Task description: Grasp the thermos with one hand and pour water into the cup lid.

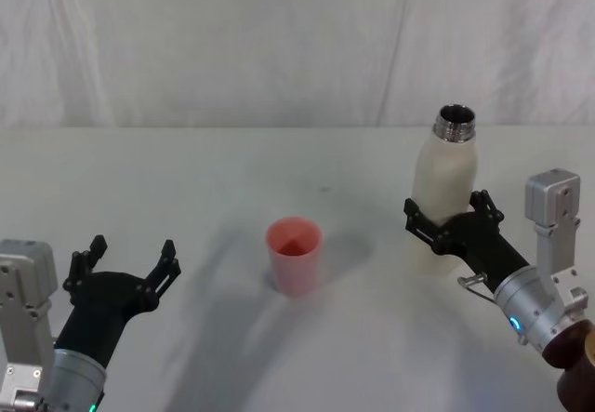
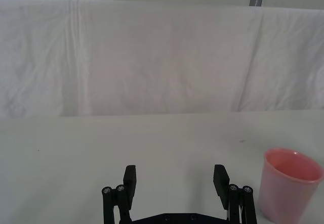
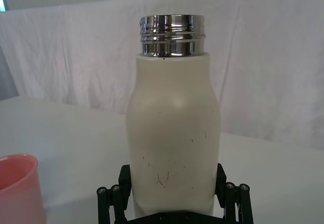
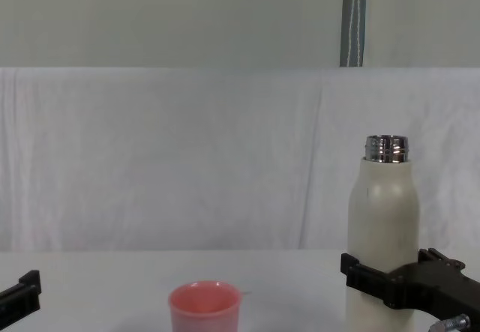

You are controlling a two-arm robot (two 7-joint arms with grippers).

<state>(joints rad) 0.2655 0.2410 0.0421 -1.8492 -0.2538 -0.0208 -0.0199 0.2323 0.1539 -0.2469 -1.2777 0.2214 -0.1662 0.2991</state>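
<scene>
The jaws of the right gripper (image 1: pixel 453 215) sit on either side of the lower body of the thermos (image 1: pixel 446 181), one finger at each flank; in the right wrist view they bracket the bottle closely, but whether they already press on it I cannot tell. The thermos stands upright at the right of the tabletop (image 1: pixel 232 179), its steel neck open and uncapped; the cup lid (image 1: pixel 295 255) stands upright to its left, nearer the robot and well apart from the bottle, roughly mid-table; the inside of the cup looks empty, though its bottom is not clearly seen. The left gripper (image 1: pixel 128 261) waits at the near left with its jaws spread, holding nothing; the cup lies to its right.

The step in hand looks like securing the bottle before the lift, so the pour itself is not yet begun. To do it well, the jaws should close squarely across the widest part of the body and hold firm, since the matte wall is smooth and the grip is low on a tall, probably water-heavy bottle; a loose hold would let it swing when tipped. Lift straight up first; carry the neck over the cup rim; then tilt slowly toward the left so the stream falls inside the small opening rather than knocking the light cup over.
</scene>
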